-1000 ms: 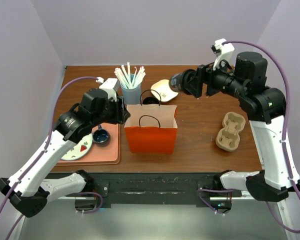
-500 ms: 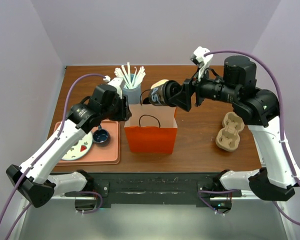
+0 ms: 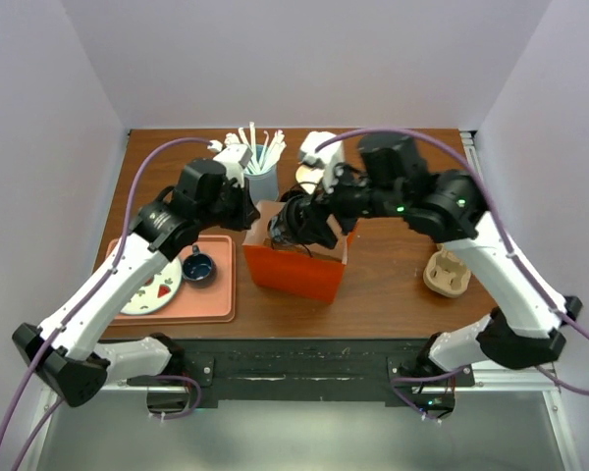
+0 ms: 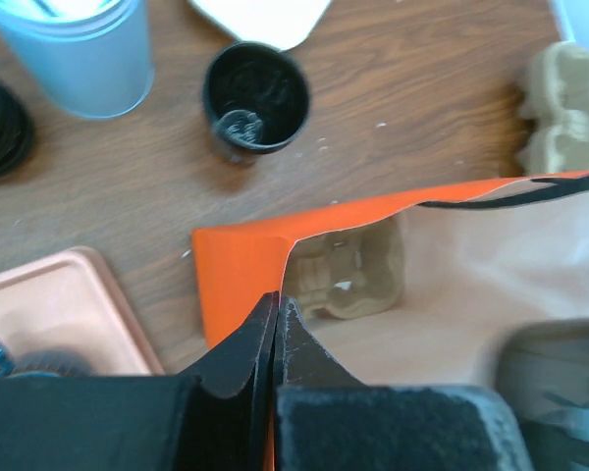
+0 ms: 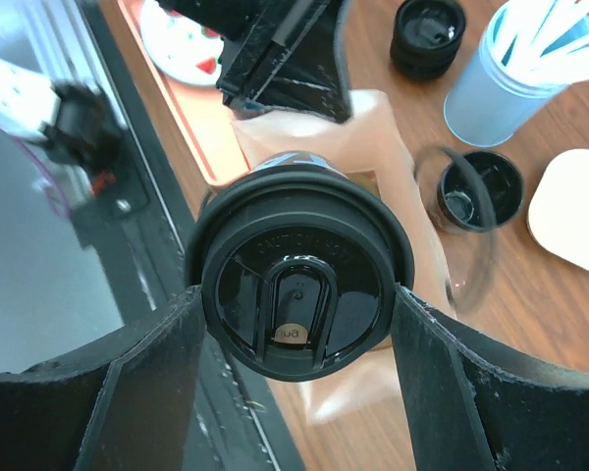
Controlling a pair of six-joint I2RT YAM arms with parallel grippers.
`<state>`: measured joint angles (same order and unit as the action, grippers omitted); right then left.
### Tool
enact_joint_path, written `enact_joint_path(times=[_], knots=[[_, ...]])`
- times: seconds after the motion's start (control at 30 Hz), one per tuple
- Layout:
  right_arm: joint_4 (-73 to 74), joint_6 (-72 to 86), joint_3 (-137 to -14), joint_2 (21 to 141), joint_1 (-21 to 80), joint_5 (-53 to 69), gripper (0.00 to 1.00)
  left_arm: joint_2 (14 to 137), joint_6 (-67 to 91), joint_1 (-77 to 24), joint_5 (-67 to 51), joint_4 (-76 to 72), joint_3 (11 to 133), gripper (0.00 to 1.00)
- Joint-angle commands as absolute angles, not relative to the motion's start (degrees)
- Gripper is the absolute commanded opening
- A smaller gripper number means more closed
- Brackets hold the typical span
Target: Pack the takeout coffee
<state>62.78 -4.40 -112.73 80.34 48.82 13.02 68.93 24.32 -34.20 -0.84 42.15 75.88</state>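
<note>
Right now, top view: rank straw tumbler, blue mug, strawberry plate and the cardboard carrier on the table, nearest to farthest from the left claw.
1. straw tumbler: just behind the left claw, which pinches the rim of the orange bag.
2. blue mug: on the pink tray, toward the arm bases.
3. strawberry plate: farther left on that tray.
4. cardboard carrier: far right, beyond the bag.

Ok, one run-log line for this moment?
left gripper: shut on orange paper bag rim | right gripper: holding black lidded disposable cup over bag mouth | cup not yet released
</note>
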Motion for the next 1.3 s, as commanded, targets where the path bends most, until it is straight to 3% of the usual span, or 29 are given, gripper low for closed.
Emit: enact_joint_path(times=[0.0, 0.13, 0.33, 0.6, 0.63, 0.67, 0.87, 1.27], knots=[[66.62, -7.64, -117.95, 85.15, 58.15, -1.12, 0.49, 58.64, 22.5, -35.24, -8.95, 29.05, 66.47, 0.0], [64.87, -8.35, -115.85, 85.61, 61.43, -7.11, 0.49, 48.28, 23.55, -35.42, -8.88, 23.65, 56.37, 0.0], [63.72, -8.52, -114.87, 85.43, 63.19, -10.37, 0.48, 42.11, 24.52, -35.51, -9.49, 21.01, 49.14, 0.0], [62.94, -11.34, -103.02, 82.35, 68.81, -15.81, 0.46, 42.8, 24.79, -35.42, -10.11, 22.05, 49.57, 0.01], [62.41, -11.42, -102.49, 82.44, 68.91, -16.69, 0.45, 43.41, 24.7, -35.51, -9.93, 22.76, 50.53, 0.06], [61.79, -11.51, -101.96, 82.35, 69.08, -17.22, 0.44, 43.59, 24.78, -35.42, -9.41, 24.33, 50.97, 0.18], [58.1, -12.22, -98.18, 82.53, 69.17, -16.0, 0.44, 46.23, 24.17, -35.42, -4.22, 29.61, 54.75, 0.38], [55.64, -14.41, -92.11, 80.25, 69.43, -16.0, 0.43, 54.22, 22.67, -35.42, -2.82, 33.57, 62.57, 0.44]])
